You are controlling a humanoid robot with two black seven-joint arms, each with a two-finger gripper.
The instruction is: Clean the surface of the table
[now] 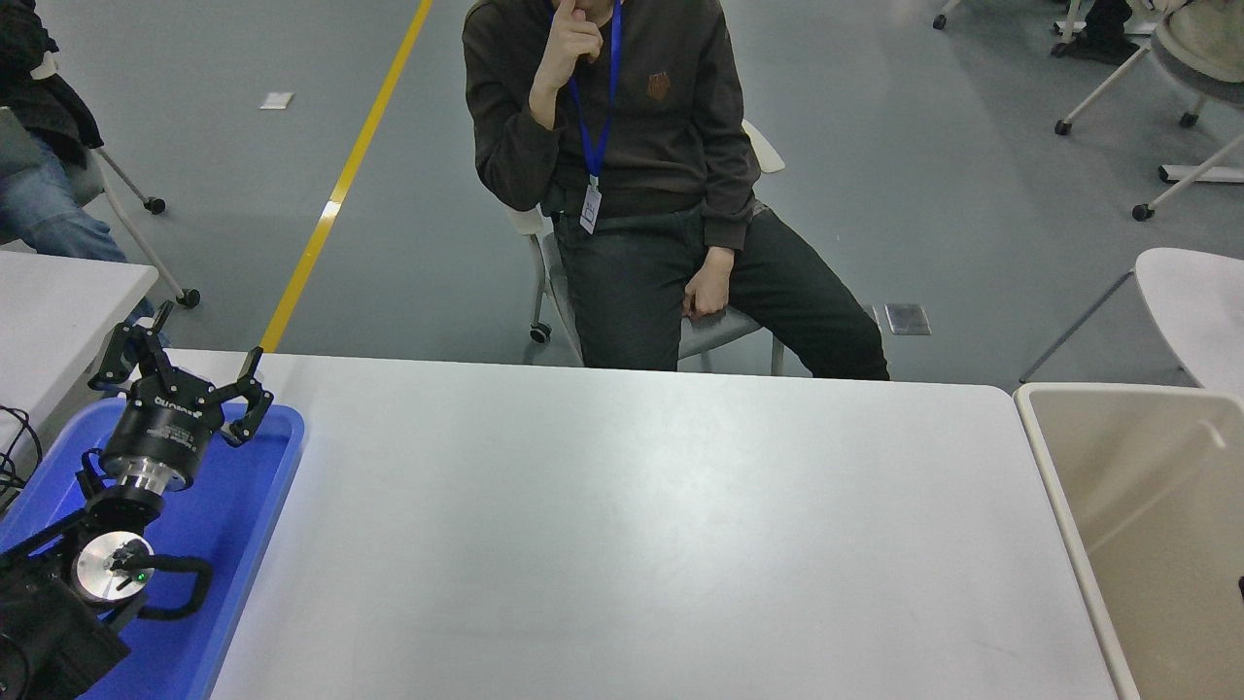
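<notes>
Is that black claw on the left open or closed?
Open: the left gripper has its fingers spread wide apart above the blue tray, holding nothing.

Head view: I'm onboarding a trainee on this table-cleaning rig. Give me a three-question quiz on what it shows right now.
1. True or false: the left gripper is open.
2. What does the left gripper hover over? A) the blue tray B) the beige bin C) the middle of the table surface
3. Fill in: the person at the table's far side is ____ on a chair.

Key:
1. True; its fingers are spread.
2. A.
3. Seated.
</notes>
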